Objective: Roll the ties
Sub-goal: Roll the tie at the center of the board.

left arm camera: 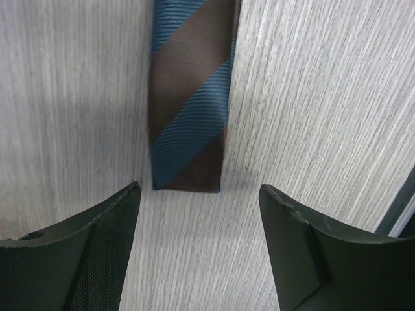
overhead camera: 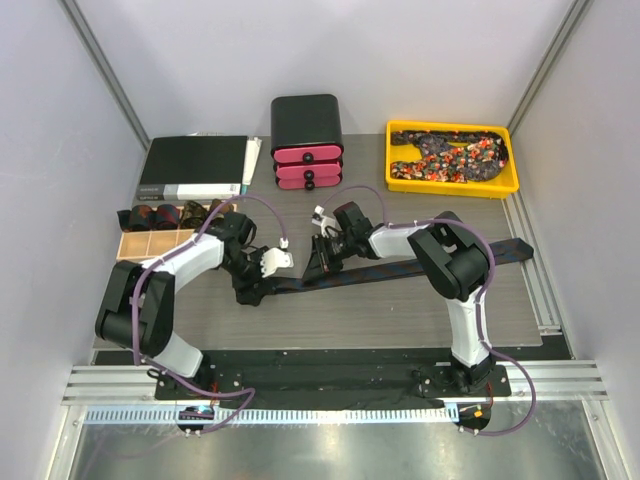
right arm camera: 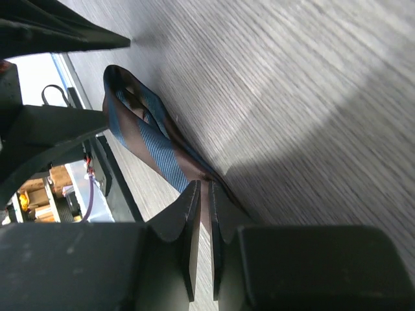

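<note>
My left claw [left arm camera: 200,194] is spread above the brown-and-blue striped fabric tie [left arm camera: 191,97], my right claw [right arm camera: 204,194] pinching it; its end lies so flat I may close on nothing.

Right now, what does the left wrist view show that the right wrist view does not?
Only the left wrist view: the tie's square-cut end lying flat, untouched, before the open left jaws. Only the right wrist view: the right jaws shut on the tie. Both: the brown and blue striped tie on the grey wood-grain table.
</note>
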Tool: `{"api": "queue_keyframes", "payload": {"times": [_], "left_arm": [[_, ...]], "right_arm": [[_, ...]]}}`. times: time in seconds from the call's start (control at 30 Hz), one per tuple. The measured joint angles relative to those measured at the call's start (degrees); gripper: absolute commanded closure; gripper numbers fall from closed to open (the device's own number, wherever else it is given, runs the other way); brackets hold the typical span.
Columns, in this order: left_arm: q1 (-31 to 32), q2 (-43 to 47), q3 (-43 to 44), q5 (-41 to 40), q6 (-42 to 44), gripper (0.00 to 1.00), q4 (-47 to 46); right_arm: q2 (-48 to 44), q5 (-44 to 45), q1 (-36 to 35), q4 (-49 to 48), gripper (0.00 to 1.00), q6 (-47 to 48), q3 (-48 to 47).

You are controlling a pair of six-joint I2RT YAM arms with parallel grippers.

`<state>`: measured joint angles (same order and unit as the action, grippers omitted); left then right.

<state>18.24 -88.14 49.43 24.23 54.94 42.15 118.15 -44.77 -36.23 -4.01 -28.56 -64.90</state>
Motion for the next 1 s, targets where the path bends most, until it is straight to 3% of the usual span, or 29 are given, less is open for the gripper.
{"api": "queue_keyframes", "payload": {"times": [0.23, 0.4, 0.47, 0.7, 1.0], "left_arm": [[0.0, -0.72, -0.2, -0.2, 0.63, 0.33, -2.12], [0.0, -1.29, 0.15, -0.07, 0.83, 0.61, -2.97], [0.0, -1.4, 0.55, 0.31, 0.76, 0.68, -2.45], [0.7, -1.36, 7.28, 3.58, -0.74, 0.72, 2.32], [8.85, -3.78, 12.33, 5.6, -6.97, 0.73, 1.22]], "right_arm": [[0.28, 0.02, -0.02, -0.17, 0.84, -0.11, -0.26], [0.28, 0.09, -0.02, -0.17, 0.84, -0.07, -0.26], [0.28, 0.09, -0.02, -0.15, 0.84, -0.07, -0.33], [0.59, 0.57, -0.04, 0.33, 0.85, -0.07, -1.14], [0.72, 1.22, -0.15, 0.85, 0.85, -0.17, -1.88]]}}
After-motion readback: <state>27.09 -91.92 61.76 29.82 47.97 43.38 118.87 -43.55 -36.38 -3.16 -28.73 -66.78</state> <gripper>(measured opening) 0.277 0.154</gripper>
